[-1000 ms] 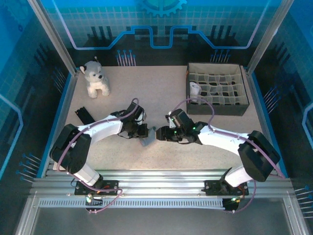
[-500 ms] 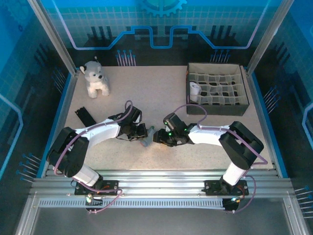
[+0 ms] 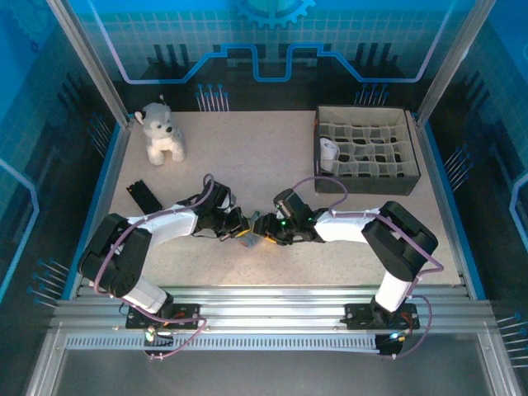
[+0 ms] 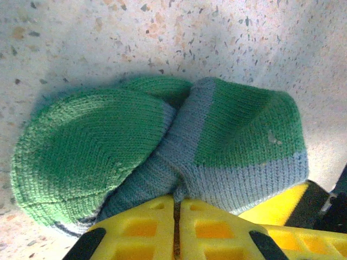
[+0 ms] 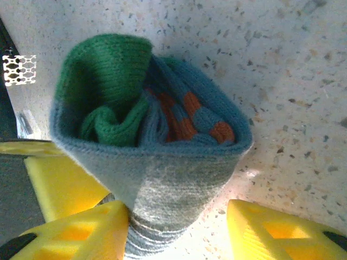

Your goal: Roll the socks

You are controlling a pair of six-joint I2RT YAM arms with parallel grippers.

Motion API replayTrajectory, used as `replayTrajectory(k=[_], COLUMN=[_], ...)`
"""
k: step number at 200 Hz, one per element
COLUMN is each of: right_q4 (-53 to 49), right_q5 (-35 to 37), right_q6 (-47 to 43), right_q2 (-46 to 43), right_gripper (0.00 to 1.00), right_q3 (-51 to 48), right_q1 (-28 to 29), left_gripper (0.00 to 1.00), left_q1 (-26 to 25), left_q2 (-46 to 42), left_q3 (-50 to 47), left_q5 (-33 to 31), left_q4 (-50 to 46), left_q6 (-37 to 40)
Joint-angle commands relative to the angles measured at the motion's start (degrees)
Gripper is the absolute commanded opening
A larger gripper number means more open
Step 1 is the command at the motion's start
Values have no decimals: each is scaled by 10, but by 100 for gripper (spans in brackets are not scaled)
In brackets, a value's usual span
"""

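Between parted fingers of the right gripper (image 5: 173, 219), the green sock (image 5: 103, 70) is cut off below; the left gripper (image 4: 176, 211) pinches its grey-blue band.

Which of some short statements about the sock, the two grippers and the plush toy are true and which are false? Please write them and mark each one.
1. The green and grey-blue knitted sock lies on the speckled table. True.
2. The left gripper holds its yellow fingers wide apart. False: they are shut together, pinching the sock at its grey-blue band.
3. The right gripper has its fingers apart, with the sock between them. True.
4. The white-grey plush dog sits inside the dark divided box. False: the dog sits on the table at the far left corner, and the box stands at the far right.
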Motion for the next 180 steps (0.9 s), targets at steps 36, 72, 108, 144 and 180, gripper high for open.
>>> replayTrajectory(k=[36, 72, 108, 144, 180], right_q4=[2, 22, 29, 28, -62], right_q5=[13, 1, -20, -24, -15], right_q6=[29, 37, 43, 44, -14], right_q2=[33, 52, 76, 95, 111], right_gripper=[50, 45, 45, 43, 44], right_q3=[20, 20, 37, 46, 77], right_q1=[3, 0, -5, -3, -4], left_gripper=[7, 8, 7, 7, 15], left_q1=[0, 4, 9, 10, 16], left_q2=[18, 19, 24, 29, 21], left_q3=[-39, -39, -42, -43, -19], left_q5=[33, 52, 74, 86, 98], left_q4=[25, 27, 43, 55, 12], left_q6=[-60, -58, -64, -67, -32])
